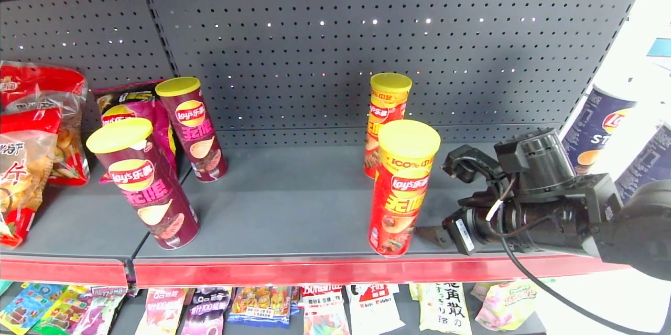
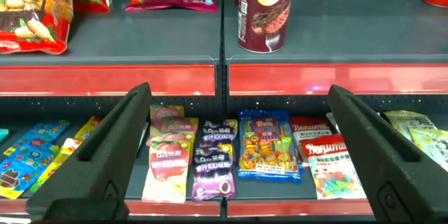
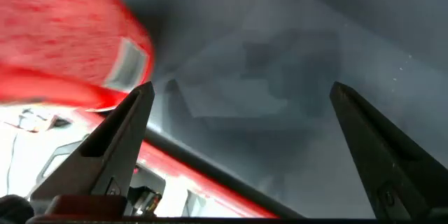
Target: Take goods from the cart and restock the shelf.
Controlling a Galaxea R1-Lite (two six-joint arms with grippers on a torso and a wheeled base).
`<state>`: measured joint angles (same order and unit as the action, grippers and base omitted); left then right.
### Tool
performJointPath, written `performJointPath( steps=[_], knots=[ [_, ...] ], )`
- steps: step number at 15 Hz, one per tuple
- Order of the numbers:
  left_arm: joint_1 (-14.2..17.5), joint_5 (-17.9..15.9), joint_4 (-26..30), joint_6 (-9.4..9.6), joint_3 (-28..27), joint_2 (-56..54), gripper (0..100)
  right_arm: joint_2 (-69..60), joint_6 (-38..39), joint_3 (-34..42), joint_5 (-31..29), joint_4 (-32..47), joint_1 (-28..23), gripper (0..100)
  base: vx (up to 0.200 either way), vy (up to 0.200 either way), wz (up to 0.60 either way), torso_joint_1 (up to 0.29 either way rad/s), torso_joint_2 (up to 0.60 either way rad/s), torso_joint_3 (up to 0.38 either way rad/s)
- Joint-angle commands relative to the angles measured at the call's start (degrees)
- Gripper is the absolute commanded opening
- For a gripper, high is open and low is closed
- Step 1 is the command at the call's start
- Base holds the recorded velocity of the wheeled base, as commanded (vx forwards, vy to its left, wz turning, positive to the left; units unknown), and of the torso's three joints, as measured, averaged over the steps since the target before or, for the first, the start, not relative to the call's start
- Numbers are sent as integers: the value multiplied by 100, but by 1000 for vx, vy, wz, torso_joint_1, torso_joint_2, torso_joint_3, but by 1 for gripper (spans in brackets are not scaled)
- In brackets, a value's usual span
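Observation:
A red chip can (image 1: 403, 188) with a yellow lid stands upright near the front edge of the grey shelf (image 1: 293, 204). My right gripper (image 1: 427, 234) sits low on the shelf just right of its base, open, with nothing between the fingers. In the right wrist view the red can (image 3: 63, 42) lies off to one side of the open right gripper (image 3: 241, 94). A second red can (image 1: 387, 115) stands behind the first. My left gripper (image 2: 239, 92) is open and empty in front of the shelf's red edge (image 2: 112, 78).
Two maroon cans (image 1: 144, 188) (image 1: 193, 128) stand upright at the shelf's left, with snack bags (image 1: 31, 130) beyond them. Dark blue cans (image 1: 597, 122) show past the shelf's right end. Candy bags (image 2: 266, 147) fill the lower shelf. Bare shelf lies between the maroon and red cans.

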<state>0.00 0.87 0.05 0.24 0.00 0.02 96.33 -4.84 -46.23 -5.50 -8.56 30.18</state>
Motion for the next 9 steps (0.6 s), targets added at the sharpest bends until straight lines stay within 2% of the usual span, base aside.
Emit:
performJointPath(
  steps=[1, 9],
  knots=[
    [0, 1, 4, 2, 0, -2, 100, 123, -8, -44, -4, -67, -39, 100, 0, 0, 0, 0, 0, 0],
    [0, 1, 4, 2, 0, -2, 100, 211, -289, -53, -4, -260, -30, 100, 0, 0, 0, 0, 0, 0]
  ],
)
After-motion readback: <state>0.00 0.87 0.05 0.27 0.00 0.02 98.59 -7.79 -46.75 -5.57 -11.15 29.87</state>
